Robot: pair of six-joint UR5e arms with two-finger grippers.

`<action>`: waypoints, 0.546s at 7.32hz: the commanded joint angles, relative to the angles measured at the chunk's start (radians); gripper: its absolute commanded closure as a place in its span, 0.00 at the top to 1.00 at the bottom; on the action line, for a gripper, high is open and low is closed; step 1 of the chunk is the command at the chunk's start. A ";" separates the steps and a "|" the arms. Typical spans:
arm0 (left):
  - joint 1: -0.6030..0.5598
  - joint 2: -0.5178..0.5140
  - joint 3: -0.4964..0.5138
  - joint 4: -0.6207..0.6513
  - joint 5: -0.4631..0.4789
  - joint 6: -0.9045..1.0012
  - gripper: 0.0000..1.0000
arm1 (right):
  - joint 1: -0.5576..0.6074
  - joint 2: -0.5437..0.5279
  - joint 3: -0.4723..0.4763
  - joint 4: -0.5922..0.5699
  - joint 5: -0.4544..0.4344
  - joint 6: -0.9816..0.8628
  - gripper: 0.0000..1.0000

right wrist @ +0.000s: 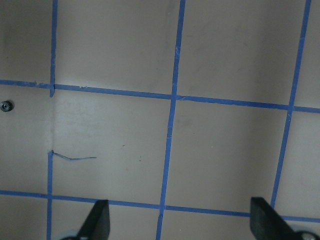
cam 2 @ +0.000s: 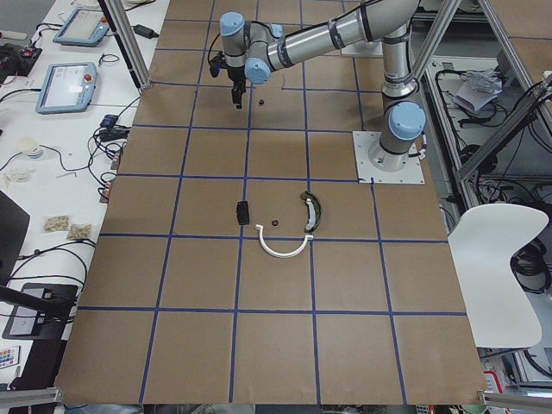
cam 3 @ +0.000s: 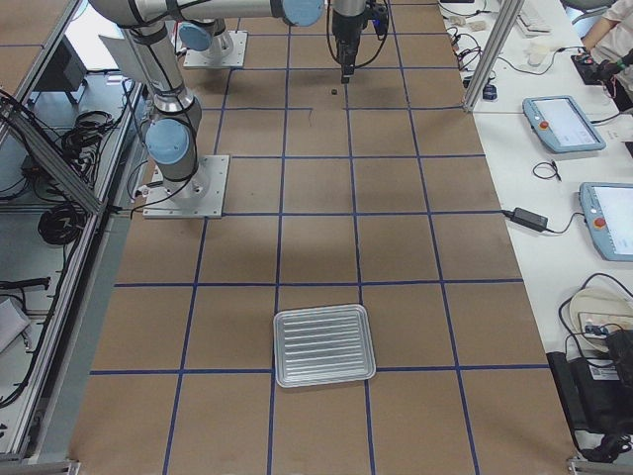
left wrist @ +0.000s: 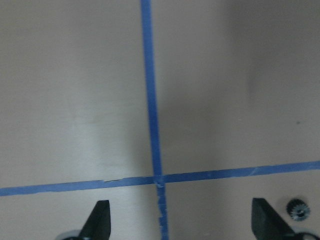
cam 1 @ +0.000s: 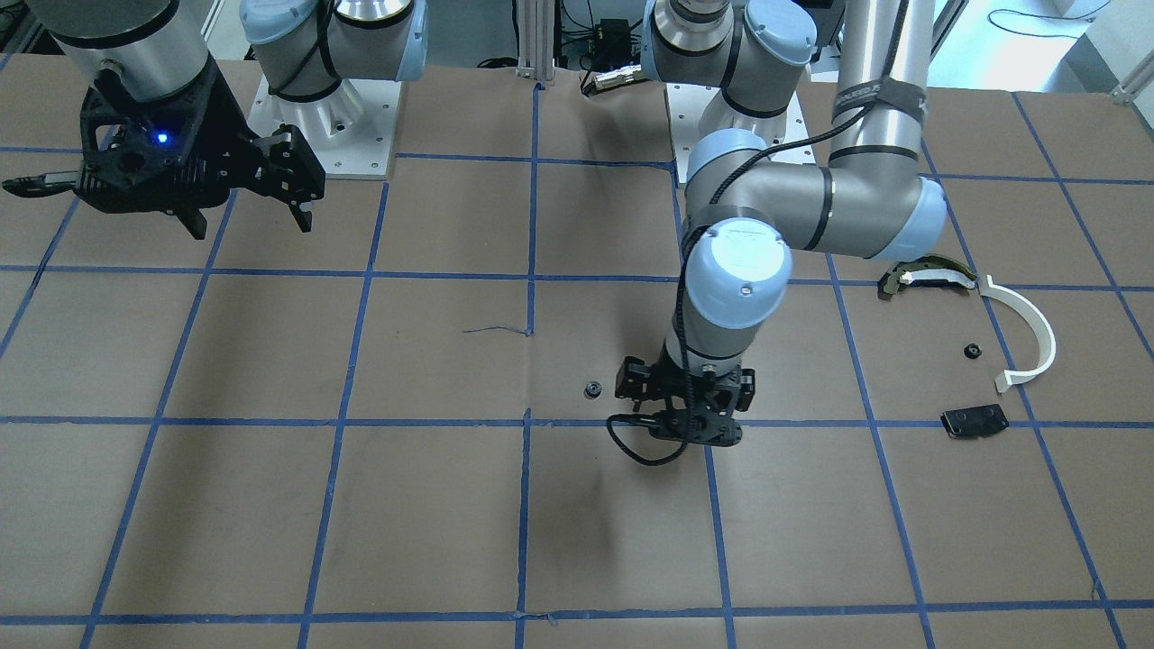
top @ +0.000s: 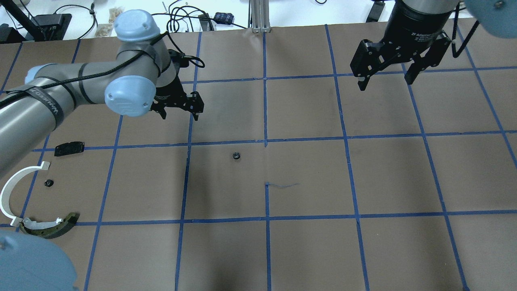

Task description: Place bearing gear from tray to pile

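Gear (left wrist: 298,209) lies flat on the table (top: 307,178), round face upward.

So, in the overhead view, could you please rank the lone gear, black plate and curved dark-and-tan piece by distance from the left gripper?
1. lone gear, right of it, mid-table.
2. black plate, left of it.
3. curved dark-and-tan piece, far left, nearest the robot.

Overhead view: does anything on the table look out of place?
One small bearing gear lies alone mid-table, apart from the pile at the robot's left and far from the tray. The open left gripper hovers beside it, not holding it.
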 commanded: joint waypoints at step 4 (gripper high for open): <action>-0.112 -0.082 -0.111 0.188 -0.041 -0.034 1.00 | -0.009 -0.010 0.027 -0.077 -0.013 0.050 0.93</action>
